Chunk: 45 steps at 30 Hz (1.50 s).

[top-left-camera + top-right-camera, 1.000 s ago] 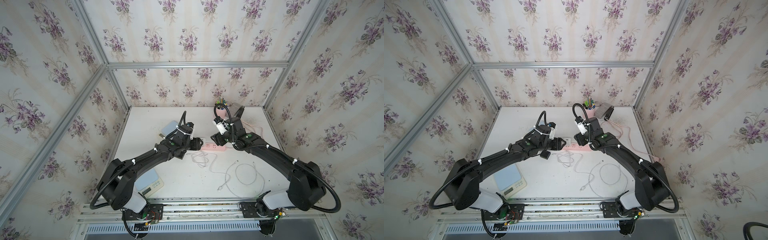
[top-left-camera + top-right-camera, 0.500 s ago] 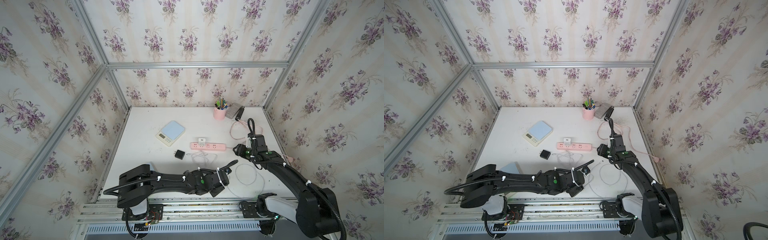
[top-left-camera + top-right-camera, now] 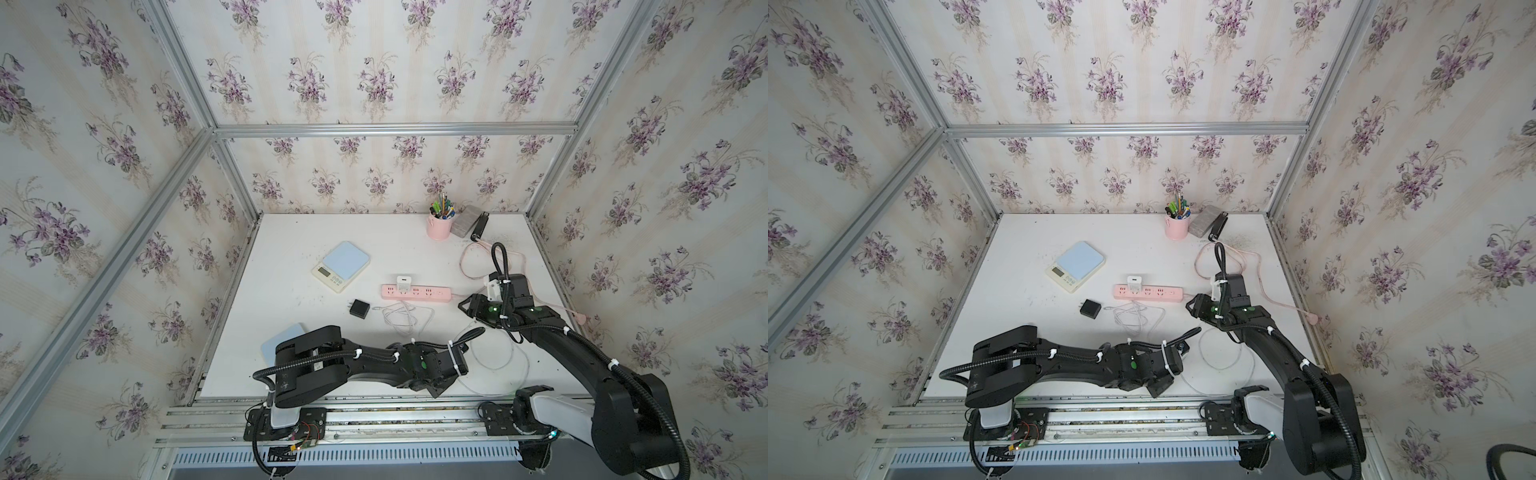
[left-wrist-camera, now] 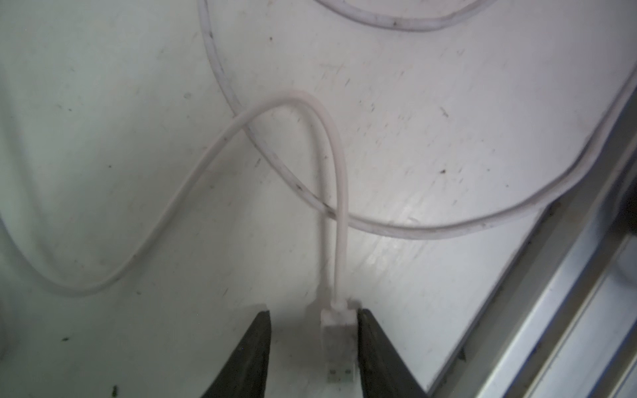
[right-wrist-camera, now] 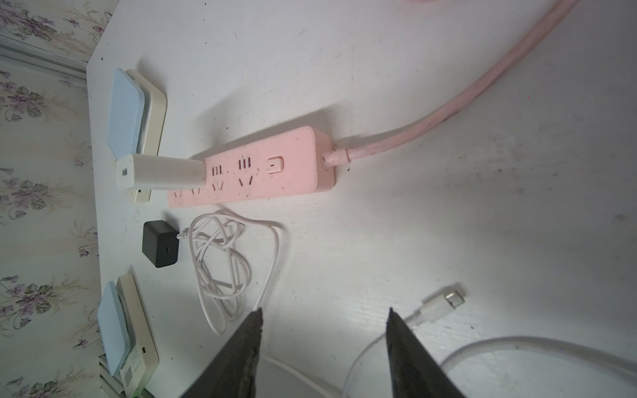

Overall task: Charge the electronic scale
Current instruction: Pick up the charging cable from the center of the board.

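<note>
left gripper (image 4: 314, 311): gapes partway astride flat white USB plug (image 4: 339, 348) on thin white cable (image 4: 220, 144), one finger against it, no grip closed | right gripper (image 5: 324, 310): hangs wide, empty, near small white USB-C plug (image 5: 444, 301) | blue-topped cream electronic scale (image 3: 347, 259): sits beyond long pink power strip (image 3: 432, 294), well apart from both

left fingers (image 4: 248, 361) narrowed around the usb plug (image 4: 339, 344).
</note>
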Each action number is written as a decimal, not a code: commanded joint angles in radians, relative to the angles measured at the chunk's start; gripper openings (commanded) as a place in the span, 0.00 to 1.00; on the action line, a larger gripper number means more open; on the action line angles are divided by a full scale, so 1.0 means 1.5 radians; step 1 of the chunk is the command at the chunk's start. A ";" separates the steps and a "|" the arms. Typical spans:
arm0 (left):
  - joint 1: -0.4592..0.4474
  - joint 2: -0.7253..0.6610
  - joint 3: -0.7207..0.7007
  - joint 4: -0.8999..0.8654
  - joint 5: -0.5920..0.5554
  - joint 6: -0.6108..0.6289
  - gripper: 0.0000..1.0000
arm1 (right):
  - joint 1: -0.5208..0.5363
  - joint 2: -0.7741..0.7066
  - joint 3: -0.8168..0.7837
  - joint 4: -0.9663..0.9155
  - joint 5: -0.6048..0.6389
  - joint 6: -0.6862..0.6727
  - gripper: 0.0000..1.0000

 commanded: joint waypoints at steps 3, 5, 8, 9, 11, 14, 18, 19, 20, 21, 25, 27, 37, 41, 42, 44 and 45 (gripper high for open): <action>0.015 0.007 -0.006 0.008 0.050 -0.001 0.26 | 0.001 -0.042 -0.040 0.001 -0.060 0.074 0.57; 0.020 0.000 -0.012 0.013 0.055 -0.003 0.23 | 0.001 -0.062 -0.062 0.007 -0.081 0.104 0.57; 0.031 -0.022 -0.023 0.017 0.060 -0.003 0.20 | 0.001 -0.089 -0.083 -0.002 -0.112 0.137 0.56; 0.036 -0.032 -0.027 0.017 0.061 -0.002 0.20 | 0.001 -0.097 -0.086 -0.012 -0.117 0.142 0.56; 0.048 -0.054 -0.036 0.017 0.063 0.003 0.18 | 0.001 -0.114 -0.086 -0.033 -0.128 0.152 0.56; 0.068 -0.089 -0.049 0.016 0.066 0.010 0.15 | 0.001 -0.138 -0.089 -0.044 -0.162 0.189 0.57; 0.099 -0.134 -0.060 0.016 0.069 0.017 0.10 | 0.012 -0.159 -0.092 -0.012 -0.205 0.252 0.56; 0.106 -0.144 -0.061 0.016 0.068 0.016 0.09 | 0.021 -0.159 -0.089 -0.002 -0.206 0.263 0.57; 0.113 -0.153 -0.061 0.017 0.066 0.017 0.08 | 0.035 -0.156 -0.085 0.013 -0.208 0.274 0.56; 0.118 -0.160 -0.061 0.016 0.065 0.020 0.08 | 0.050 -0.151 -0.081 0.025 -0.209 0.282 0.57; 0.133 -0.177 -0.053 0.016 0.062 0.032 0.08 | 0.106 -0.099 -0.052 0.063 -0.218 0.301 0.57; 0.138 -0.177 -0.048 0.016 0.060 0.034 0.08 | 0.128 -0.067 -0.035 0.067 -0.227 0.301 0.56; 0.141 -0.195 -0.022 0.015 0.054 0.044 0.08 | 0.151 0.072 0.044 0.131 -0.258 0.281 0.00; 0.154 -0.218 -0.033 0.016 0.054 0.034 0.28 | 0.152 0.117 0.129 0.114 -0.300 0.211 0.00; 0.159 -0.229 -0.040 0.018 0.053 0.031 0.45 | 0.151 0.116 0.147 0.105 -0.296 0.192 0.00; 0.170 -0.268 -0.065 0.038 0.043 0.030 0.66 | 0.151 0.114 0.188 0.093 -0.296 0.146 0.00; 0.176 -0.288 -0.082 0.057 0.049 0.031 0.67 | 0.150 0.115 0.203 0.089 -0.299 0.127 0.00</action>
